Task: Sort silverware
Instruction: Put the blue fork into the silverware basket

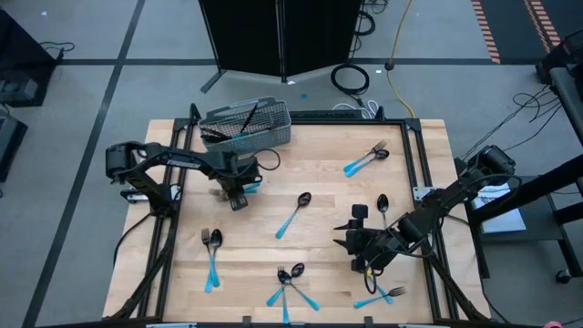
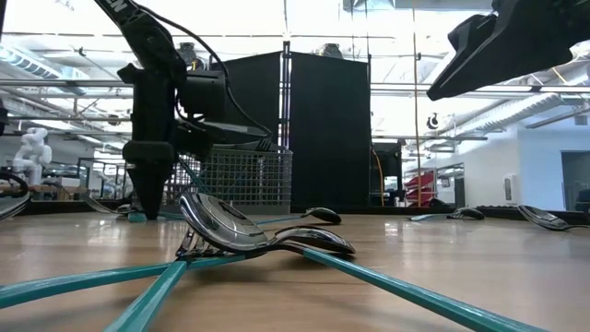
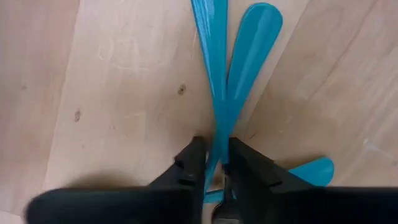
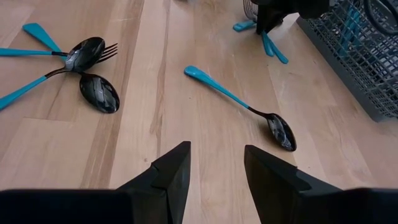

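Our left gripper [image 3: 213, 163] points straight down, fingers pinched around a light-blue plastic utensil handle [image 3: 210, 68] on the wooden table [image 1: 319, 173], the grey mesh basket [image 1: 248, 128] just behind it. Our right gripper [image 4: 214, 163] hovers well above the table, fingers apart and empty, a blue-handled dark spoon [image 4: 244, 107] lying ahead.

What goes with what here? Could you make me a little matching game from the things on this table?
Things:
1. left gripper
2. right gripper
3. wire basket
4. single spoon

States or places:
A. lying alone mid-table
B. fingers apart above bare wood
C. at the table's far edge, utensils inside
D. closing around blue handles

Pairs: 1-D, 2-B, 3-C, 4-A
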Robot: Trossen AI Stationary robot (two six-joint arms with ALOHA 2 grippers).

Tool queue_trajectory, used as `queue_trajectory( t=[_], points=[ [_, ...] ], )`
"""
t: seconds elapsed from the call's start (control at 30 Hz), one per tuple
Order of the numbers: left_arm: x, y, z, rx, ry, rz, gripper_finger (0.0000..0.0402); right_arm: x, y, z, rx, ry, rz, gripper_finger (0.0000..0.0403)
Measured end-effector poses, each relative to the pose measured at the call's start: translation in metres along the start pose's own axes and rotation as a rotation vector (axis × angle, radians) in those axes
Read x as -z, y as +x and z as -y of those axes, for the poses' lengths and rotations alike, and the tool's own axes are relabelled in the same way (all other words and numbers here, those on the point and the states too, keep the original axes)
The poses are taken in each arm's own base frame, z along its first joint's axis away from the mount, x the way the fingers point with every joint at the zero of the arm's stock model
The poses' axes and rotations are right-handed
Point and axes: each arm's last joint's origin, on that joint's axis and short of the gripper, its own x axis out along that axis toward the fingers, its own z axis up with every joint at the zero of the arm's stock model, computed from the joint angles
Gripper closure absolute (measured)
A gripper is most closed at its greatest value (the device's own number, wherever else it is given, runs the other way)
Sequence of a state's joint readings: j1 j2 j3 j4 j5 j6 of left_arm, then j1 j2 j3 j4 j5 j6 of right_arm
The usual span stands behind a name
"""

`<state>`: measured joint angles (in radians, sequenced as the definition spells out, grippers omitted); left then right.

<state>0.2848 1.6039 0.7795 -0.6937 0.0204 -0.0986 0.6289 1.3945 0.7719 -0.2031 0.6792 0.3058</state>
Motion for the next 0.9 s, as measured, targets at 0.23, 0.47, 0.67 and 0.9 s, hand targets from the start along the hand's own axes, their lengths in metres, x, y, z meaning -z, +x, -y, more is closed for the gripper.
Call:
queue_trajectory(
  t=[0.23,0.47,0.67,0.9],
  points=[
    [0.0,0.0,0.0,-0.003,0.006,-0.002,0.0394,0.0,0.0,0.0,0.0,0.0,0.0,0.0259],
    [0.0,0.0,0.0,-0.004,0.009,-0.003,0.0393,0.0,0.0,0.0,0.0,0.0,0.001,0.0259],
    [0.001,-0.005,0.0,0.005,0.034,0.021,0.0363,0.0,0.0,0.0,0.0,0.0,0.001,0.0259],
    [-0.003,-0.026,0.0,-0.001,0.031,0.114,0.0292,0.0,0.0,0.0,0.0,0.0,0.001,0.0259]
  ],
)
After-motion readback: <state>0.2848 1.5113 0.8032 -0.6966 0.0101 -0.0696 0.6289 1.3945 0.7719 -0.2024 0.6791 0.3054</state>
